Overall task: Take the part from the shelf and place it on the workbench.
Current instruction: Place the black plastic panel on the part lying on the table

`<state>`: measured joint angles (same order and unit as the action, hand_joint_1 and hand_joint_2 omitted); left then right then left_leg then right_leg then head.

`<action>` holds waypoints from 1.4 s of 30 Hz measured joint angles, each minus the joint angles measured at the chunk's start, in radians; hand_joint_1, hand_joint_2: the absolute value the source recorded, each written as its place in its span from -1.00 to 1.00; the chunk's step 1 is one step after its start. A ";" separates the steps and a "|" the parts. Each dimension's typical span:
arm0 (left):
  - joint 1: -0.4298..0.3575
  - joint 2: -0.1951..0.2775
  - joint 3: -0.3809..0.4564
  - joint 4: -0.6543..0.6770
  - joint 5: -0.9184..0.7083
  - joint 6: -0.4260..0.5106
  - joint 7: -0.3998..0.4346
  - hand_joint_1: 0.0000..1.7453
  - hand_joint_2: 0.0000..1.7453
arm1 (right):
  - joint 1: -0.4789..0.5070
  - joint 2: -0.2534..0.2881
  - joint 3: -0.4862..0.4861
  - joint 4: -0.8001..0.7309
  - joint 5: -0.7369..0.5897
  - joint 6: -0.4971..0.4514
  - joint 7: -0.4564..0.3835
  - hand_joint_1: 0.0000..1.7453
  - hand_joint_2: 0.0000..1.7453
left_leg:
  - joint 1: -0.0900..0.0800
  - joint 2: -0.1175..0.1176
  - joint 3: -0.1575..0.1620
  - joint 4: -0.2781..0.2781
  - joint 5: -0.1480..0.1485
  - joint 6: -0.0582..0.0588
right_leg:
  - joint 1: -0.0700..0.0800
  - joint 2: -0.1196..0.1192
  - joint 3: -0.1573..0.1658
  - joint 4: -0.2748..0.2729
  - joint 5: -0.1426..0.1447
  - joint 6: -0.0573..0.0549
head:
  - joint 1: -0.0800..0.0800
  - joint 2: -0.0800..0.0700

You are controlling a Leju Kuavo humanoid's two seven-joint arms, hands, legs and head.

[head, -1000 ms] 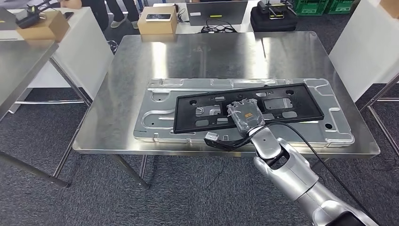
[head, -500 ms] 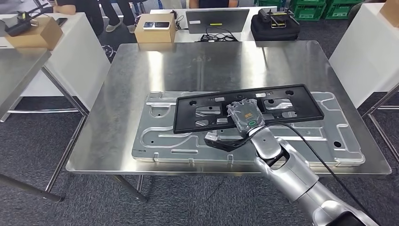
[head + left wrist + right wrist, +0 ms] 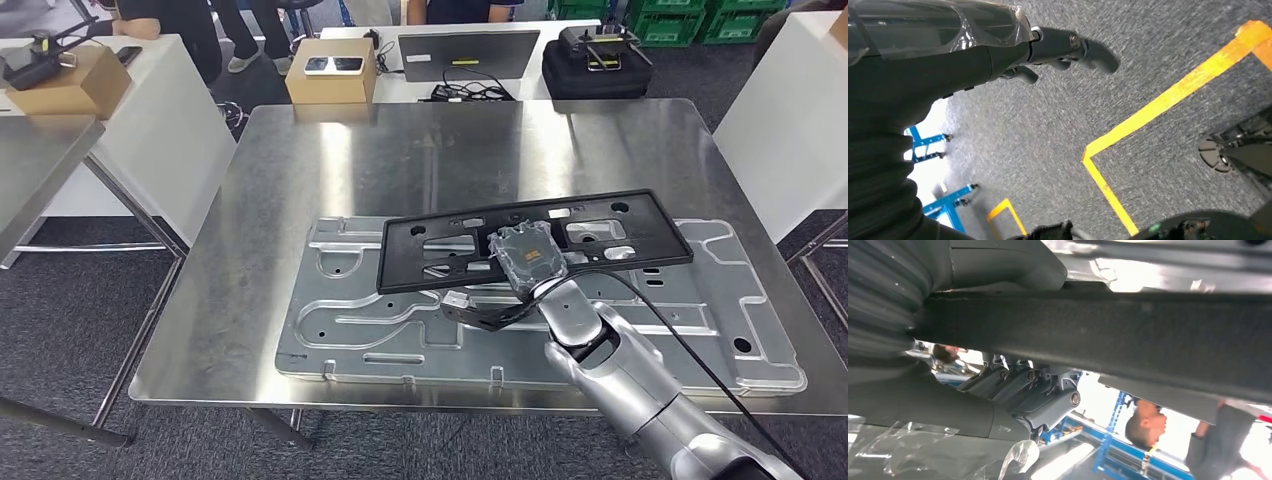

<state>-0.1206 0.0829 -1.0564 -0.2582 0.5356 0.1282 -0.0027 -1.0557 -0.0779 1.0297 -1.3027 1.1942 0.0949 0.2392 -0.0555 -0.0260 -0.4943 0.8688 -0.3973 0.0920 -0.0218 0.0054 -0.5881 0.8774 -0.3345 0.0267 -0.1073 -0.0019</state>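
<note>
The part is a long black plastic frame (image 3: 398, 255) with several cut-outs. My right hand (image 3: 528, 255), wrapped in clear film, grips it near the middle of its near edge. The frame hangs slightly tilted, just above a large stamped silver metal plate (image 3: 350, 320) that lies on the steel workbench (image 3: 400, 140). In the right wrist view the frame's black bar (image 3: 1128, 335) runs across, clamped between the grey thumb (image 3: 998, 265) and the darker fingers (image 3: 1038, 390). My left hand (image 3: 1058, 45) hangs beside my body over the carpet, its fingers apart and holding nothing.
A cardboard box (image 3: 330, 75) with phones, a dark screen (image 3: 465, 50) and a black case (image 3: 600, 65) sit beyond the workbench's far edge. White tables stand at the left (image 3: 150, 120) and right (image 3: 790, 110). People stand at the back. Yellow tape (image 3: 1168, 95) marks the floor.
The whole picture has shifted: the camera has moved closer and the workbench reaches further under me. My right hand still holds the frame over the silver plate.
</note>
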 joint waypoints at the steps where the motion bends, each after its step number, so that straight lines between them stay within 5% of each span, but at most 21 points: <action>1: -0.001 0.001 0.000 0.000 0.000 0.001 -0.002 -1.00 1.00 | -0.001 -0.001 -0.001 -0.002 0.000 0.001 0.000 0.50 0.50 | 0.005 0.002 -0.018 0.038 -0.022 -0.011 | -0.004 0.000 0.002 0.000 -0.001 -0.002 | 0.000 0.000; 4: -0.007 0.002 0.000 0.001 -0.003 0.006 -0.007 -1.00 1.00 | 0.001 -0.004 -0.002 -0.007 0.000 0.008 0.000 -1.00 -1.00 | 0.032 0.010 -0.136 0.263 -0.118 -0.048 | -0.007 0.001 0.005 0.002 -0.007 -0.003 | -0.001 0.000; 5: -0.007 0.002 -0.001 0.001 -0.006 0.008 -0.010 -1.00 1.00 | 0.003 -0.006 -0.002 -0.007 0.000 0.010 0.000 -1.00 -1.00 | 0.039 0.012 -0.170 0.319 -0.135 -0.053 | -0.008 0.002 0.006 0.002 -0.010 -0.003 | -0.001 0.000; 7: -0.005 0.002 -0.001 0.001 -0.011 0.012 -0.015 -1.00 1.00 | 0.008 -0.010 -0.002 -0.008 0.000 0.013 -0.002 -1.00 -1.00 | 0.046 0.014 -0.181 0.310 -0.112 -0.055 | -0.008 0.002 0.012 0.002 -0.015 0.000 | -0.001 0.000; 10: -0.006 0.004 -0.002 0.001 -0.009 0.016 -0.018 -1.00 1.00 | 0.007 -0.012 -0.002 -0.016 0.000 0.017 -0.002 -1.00 -1.00 | 0.034 0.018 -0.083 0.078 0.014 -0.027 | -0.009 0.001 0.030 -0.004 -0.022 0.003 | -0.001 0.000; 12: -0.008 0.007 -0.002 0.002 -0.006 0.017 -0.018 -1.00 1.00 | 0.003 -0.013 -0.003 -0.021 0.000 0.020 -0.001 -1.00 -1.00 | 0.023 0.022 -0.040 -0.020 0.057 -0.007 | -0.012 0.001 0.036 -0.008 -0.024 0.004 | -0.001 0.000; 17: -0.011 0.010 -0.002 0.002 0.000 0.015 -0.015 -1.00 1.00 | 0.002 -0.016 -0.004 -0.025 0.000 0.023 -0.001 -1.00 -1.00 | 0.015 0.021 -0.028 -0.044 0.055 -0.003 | -0.014 0.000 0.037 -0.013 -0.023 0.013 | -0.001 0.000; 19: -0.010 0.012 -0.001 0.003 0.006 0.011 -0.012 -1.00 1.00 | 0.005 -0.022 -0.006 -0.033 0.000 0.029 -0.001 -1.00 -1.00 | 0.019 0.022 -0.012 -0.058 0.062 0.002 | -0.010 -0.001 -0.012 0.101 -0.089 0.024 | -0.001 0.000; 21: -0.010 0.011 -0.001 0.003 0.008 0.008 -0.010 -1.00 1.00 | 0.010 -0.029 -0.007 -0.039 0.000 0.035 -0.002 -1.00 -1.00 | 0.025 0.023 0.000 -0.067 0.067 0.008 | -0.005 -0.001 -0.098 0.286 -0.176 0.032 | 0.000 0.000; 22: -0.010 0.010 -0.001 0.003 0.009 0.008 -0.010 -1.00 1.00 | 0.014 -0.032 -0.007 -0.039 0.000 0.037 -0.003 -1.00 -1.00 | 0.026 0.022 0.000 -0.063 0.064 0.008 | -0.006 -0.001 -0.120 0.326 -0.184 0.035 | -0.001 0.000; 24: -0.007 0.009 -0.001 0.003 0.009 0.007 -0.010 -1.00 1.00 | 0.018 -0.035 -0.007 -0.039 0.000 0.040 -0.004 -1.00 -1.00 | 0.030 0.021 -0.001 -0.050 0.054 0.003 | -0.009 -0.002 -0.100 0.277 -0.139 0.042 | 0.000 0.000; 27: -0.007 0.009 -0.001 0.003 0.009 0.006 -0.010 -1.00 1.00 | 0.010 -0.038 -0.006 -0.044 0.001 0.052 -0.010 -1.00 -1.00 | 0.030 0.020 -0.007 -0.016 0.029 -0.013 | -0.021 0.000 0.004 0.066 -0.047 0.050 | -0.001 0.000; 31: -0.007 0.010 -0.002 0.004 0.015 0.006 -0.013 -1.00 1.00 | -0.009 -0.053 -0.009 -0.055 0.000 0.069 0.001 -1.00 -1.00 | 0.027 0.020 -0.021 0.009 0.014 -0.023 | -0.025 0.006 0.021 0.023 -0.039 0.031 | -0.002 0.000; 33: -0.006 0.010 -0.002 0.004 0.019 0.006 -0.015 -1.00 0.00 | -0.029 -0.064 -0.019 -0.065 -0.004 0.068 0.018 -1.00 -1.00 | 0.034 0.021 -0.054 0.078 -0.027 -0.036 | -0.028 0.006 0.020 0.024 -0.040 0.025 | -0.002 0.000; 35: -0.006 0.010 -0.001 0.004 0.021 0.004 -0.015 -1.00 -1.00 | -0.046 -0.075 -0.035 -0.075 -0.008 0.066 0.025 -1.00 -1.00 | 0.044 0.022 -0.124 0.227 -0.093 -0.052 | -0.028 0.005 0.021 0.024 -0.042 0.021 | -0.002 0.000; 37: -0.005 0.010 -0.001 0.004 0.023 -0.001 -0.015 -1.00 -1.00 | -0.051 -0.084 -0.044 -0.080 -0.010 0.065 0.025 -1.00 -1.00 | 0.051 0.022 -0.186 0.348 -0.125 -0.059 | -0.027 0.005 0.025 0.024 -0.046 0.019 | -0.001 0.000; 38: -0.004 0.010 -0.001 0.004 0.025 -0.003 -0.015 -1.00 -1.00 | -0.050 -0.087 -0.045 -0.081 -0.010 0.065 0.023 -1.00 -1.00 | 0.052 0.022 -0.193 0.352 -0.114 -0.058 | -0.026 0.005 0.028 0.023 -0.047 0.019 | -0.001 0.000; 40: -0.005 0.010 -0.001 0.004 0.026 -0.006 -0.017 -1.00 -1.00 | -0.048 -0.089 -0.045 -0.086 -0.009 0.065 0.019 -1.00 -1.00 | 0.047 0.021 -0.147 0.235 -0.041 -0.043 | -0.022 0.007 0.039 0.019 -0.050 0.019 | -0.001 0.000; 42: -0.008 0.012 -0.001 0.005 0.027 -0.008 -0.019 -1.00 -1.00 | -0.048 -0.089 -0.045 -0.090 -0.006 0.065 0.018 -1.00 -1.00 | 0.035 0.022 -0.068 0.066 0.032 -0.014 | -0.021 0.010 0.051 0.008 -0.051 0.019 | -0.001 0.000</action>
<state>-0.1285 0.0944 -1.0578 -0.2531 0.5623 0.1202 -0.0217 -1.1040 -0.1671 0.9845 -1.3928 1.1887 0.1596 0.2575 -0.0209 -0.0041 -0.5624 0.9345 -0.3657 0.0781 -0.0427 0.0150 -0.5368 0.8851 -0.3854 0.0457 -0.1086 -0.0019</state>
